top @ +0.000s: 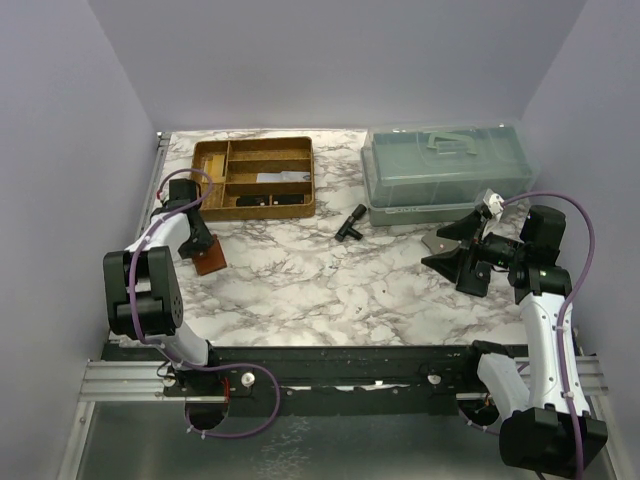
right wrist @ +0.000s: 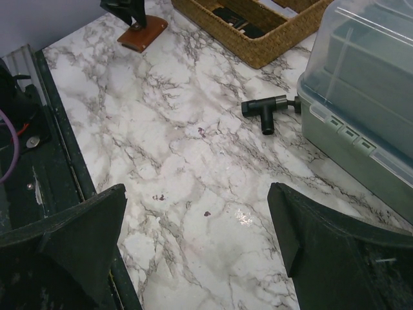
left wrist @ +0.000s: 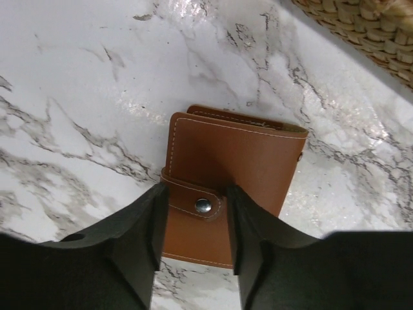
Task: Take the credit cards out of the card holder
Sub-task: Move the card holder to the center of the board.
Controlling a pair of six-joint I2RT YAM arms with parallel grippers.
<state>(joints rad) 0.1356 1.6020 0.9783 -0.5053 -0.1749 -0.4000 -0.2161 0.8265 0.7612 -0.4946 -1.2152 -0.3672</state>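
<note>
The reddish-brown leather card holder [left wrist: 239, 155] lies flat and snapped shut on the marble table at the left [top: 210, 262]. My left gripper [left wrist: 193, 219] is down on its near end. One finger sits at the holder's left edge and the other at the tip of the snap strap [left wrist: 197, 203], both touching the leather. In the top view the left gripper [top: 200, 245] stands right over the holder. The credit cards are hidden. My right gripper [right wrist: 197, 219] hovers wide open over bare marble at the right [top: 450, 250], far from the holder [right wrist: 143, 33].
A gold-brown divided tray [top: 308, 180] stands just behind the card holder, its woven wall [right wrist: 258, 45] visible from the right wrist. A clear lidded box [top: 445, 175] sits at the back right. A black T-shaped piece [top: 350, 222] lies between them.
</note>
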